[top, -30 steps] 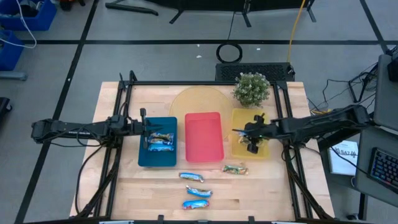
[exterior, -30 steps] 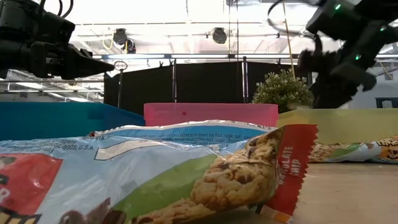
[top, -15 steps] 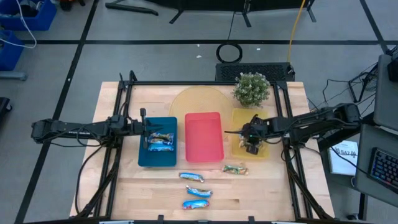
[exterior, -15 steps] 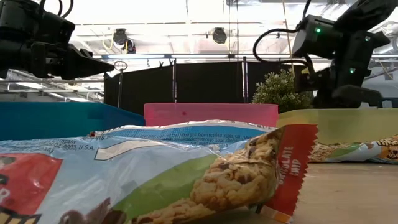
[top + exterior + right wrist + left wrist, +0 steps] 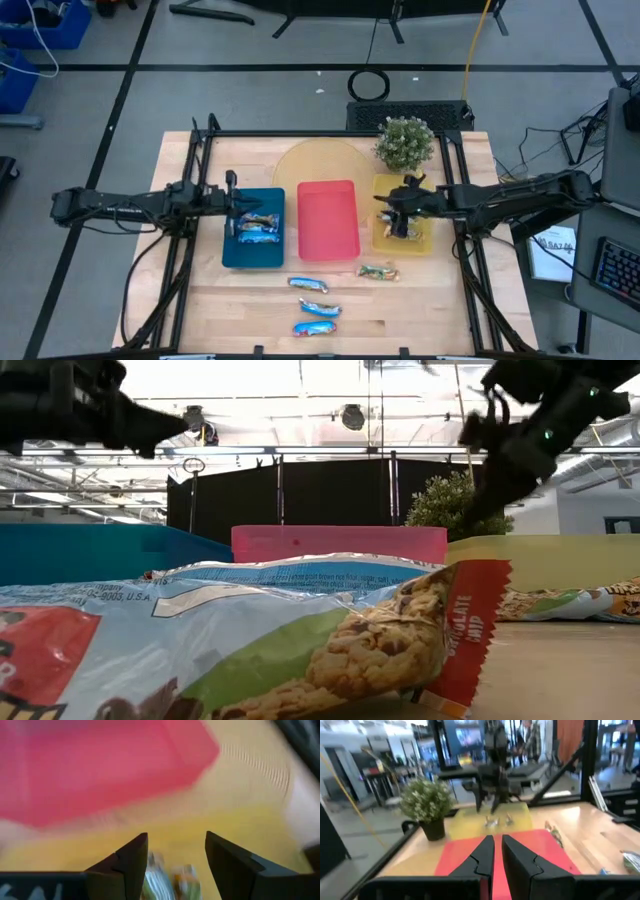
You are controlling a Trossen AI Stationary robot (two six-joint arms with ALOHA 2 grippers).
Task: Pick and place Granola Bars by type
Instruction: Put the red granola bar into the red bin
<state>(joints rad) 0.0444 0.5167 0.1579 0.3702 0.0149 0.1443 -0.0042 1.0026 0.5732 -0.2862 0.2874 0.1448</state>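
My right gripper (image 5: 176,855) hangs open over the yellow tray (image 5: 424,243). Green and tan granola bars (image 5: 170,881) lie on the tray floor beneath it, untouched. My left gripper (image 5: 236,203) is shut and empty, held over the left edge of the blue tray (image 5: 250,256), where two blue granola bars (image 5: 256,227) lie flat. The red tray (image 5: 328,220) sits between the two. On the bare wood nearer the front lie a green and tan bar (image 5: 378,271) and three blue bars (image 5: 315,307). One bar (image 5: 300,640) fills the front of the low view.
A potted plant (image 5: 405,143) stands just behind the yellow tray. A pale round disc (image 5: 305,162) lies behind the red tray. Black frame rails (image 5: 195,170) run along both sides of the table. Bare wood lies between the trays and the front edge.
My right gripper has dipped toward the yellow tray, then come up again and moved a little toward the far edge. My left gripper has risen a little over the blue tray.
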